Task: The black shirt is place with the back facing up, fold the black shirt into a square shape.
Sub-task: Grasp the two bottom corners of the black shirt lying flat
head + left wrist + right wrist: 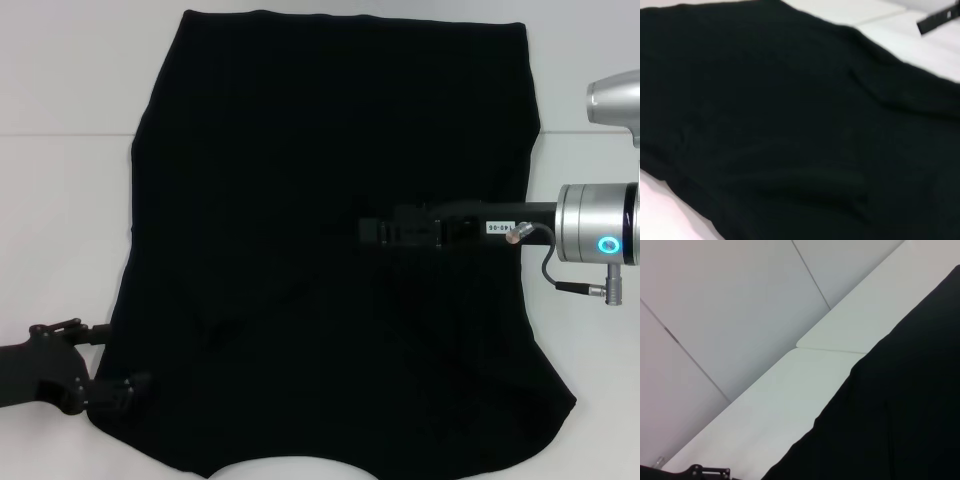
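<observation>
The black shirt (320, 250) lies flat on the white table (60, 230) and covers most of its middle. A curved cutout shows in its near edge. My left gripper (125, 390) is low at the shirt's near left corner, touching or just at its edge. My right gripper (375, 232) reaches in from the right and hovers over the shirt's middle, black against the black fabric. The left wrist view is filled by the shirt (790, 130). The right wrist view shows the shirt's edge (900, 405) on the table, with the left gripper (705, 471) far off.
White table shows to the left of the shirt and in a strip on the right (590, 380). A seam in the table (60, 135) runs across at the back. Beyond the table is a pale wall (715, 300).
</observation>
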You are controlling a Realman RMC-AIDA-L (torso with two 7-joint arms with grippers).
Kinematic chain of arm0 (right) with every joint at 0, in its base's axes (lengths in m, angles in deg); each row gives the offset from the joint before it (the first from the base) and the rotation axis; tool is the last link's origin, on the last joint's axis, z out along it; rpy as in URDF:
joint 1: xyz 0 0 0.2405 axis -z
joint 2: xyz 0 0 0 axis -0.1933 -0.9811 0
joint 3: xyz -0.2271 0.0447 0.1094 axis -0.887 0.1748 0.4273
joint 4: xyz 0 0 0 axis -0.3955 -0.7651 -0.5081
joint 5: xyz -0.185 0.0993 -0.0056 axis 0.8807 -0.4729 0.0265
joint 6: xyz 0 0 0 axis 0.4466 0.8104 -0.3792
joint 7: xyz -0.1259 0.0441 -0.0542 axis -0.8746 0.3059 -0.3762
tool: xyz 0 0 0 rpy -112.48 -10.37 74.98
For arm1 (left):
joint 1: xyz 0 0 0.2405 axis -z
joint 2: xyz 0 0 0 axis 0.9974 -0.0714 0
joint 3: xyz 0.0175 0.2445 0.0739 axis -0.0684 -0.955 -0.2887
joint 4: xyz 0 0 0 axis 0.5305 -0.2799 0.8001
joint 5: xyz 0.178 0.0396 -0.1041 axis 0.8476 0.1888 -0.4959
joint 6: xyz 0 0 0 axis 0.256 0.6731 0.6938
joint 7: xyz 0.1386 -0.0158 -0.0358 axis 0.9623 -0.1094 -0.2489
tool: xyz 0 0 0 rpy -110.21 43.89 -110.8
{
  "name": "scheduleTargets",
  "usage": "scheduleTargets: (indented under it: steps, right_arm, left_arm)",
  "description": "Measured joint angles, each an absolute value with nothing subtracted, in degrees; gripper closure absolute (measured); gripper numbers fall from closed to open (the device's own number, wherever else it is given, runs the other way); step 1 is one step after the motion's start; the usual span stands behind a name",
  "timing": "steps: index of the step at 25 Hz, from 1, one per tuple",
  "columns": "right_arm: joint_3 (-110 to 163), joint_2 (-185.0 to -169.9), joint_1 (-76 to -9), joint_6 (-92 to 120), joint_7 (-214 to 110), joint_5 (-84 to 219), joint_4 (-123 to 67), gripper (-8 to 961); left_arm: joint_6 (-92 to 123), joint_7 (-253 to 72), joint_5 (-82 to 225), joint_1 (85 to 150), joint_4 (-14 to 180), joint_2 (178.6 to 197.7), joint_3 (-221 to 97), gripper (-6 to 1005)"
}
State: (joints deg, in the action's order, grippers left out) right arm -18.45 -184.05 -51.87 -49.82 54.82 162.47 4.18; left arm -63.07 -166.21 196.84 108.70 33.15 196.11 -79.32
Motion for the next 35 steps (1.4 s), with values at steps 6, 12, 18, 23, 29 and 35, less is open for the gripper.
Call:
scheduleTargets:
  steps: [6,12,18,23,29,35]
  right_arm:
    - [-18.3,-183.93,-52.3,-48.8,55.0,162.4,4.3,46]
    - [-17.8,-184.05,-52.5,-48.1,55.1,162.4,4.2,52]
    - [-17.5,-184.05,-52.5,-48.0,55.1,162.4,4.2,58]
    - [-17.2,-184.05,-52.5,-48.2,55.1,162.4,4.2,64]
    - [-17.0,-183.70,-52.5,-48.6,55.7,162.3,4.5,70]
    - [-17.0,-183.56,-52.5,-48.7,55.7,162.3,4.6,76]
  left_arm:
    - [-61.6,-162.2,197.9,107.9,30.1,197.36,-82.2,98]
    - [-61.3,-158.3,198.0,107.9,29.9,197.36,-82.6,97]
    - [-60.9,-157.4,197.9,107.9,30.0,197.40,-83.1,96]
    - [-60.0,-157.5,198.0,108.1,30.1,197.48,-84.1,150]
    - [-59.6,-157.6,198.1,107.9,29.8,197.51,-84.7,377]
    - [-59.8,-157.7,198.2,107.9,29.7,197.54,-84.8,507]
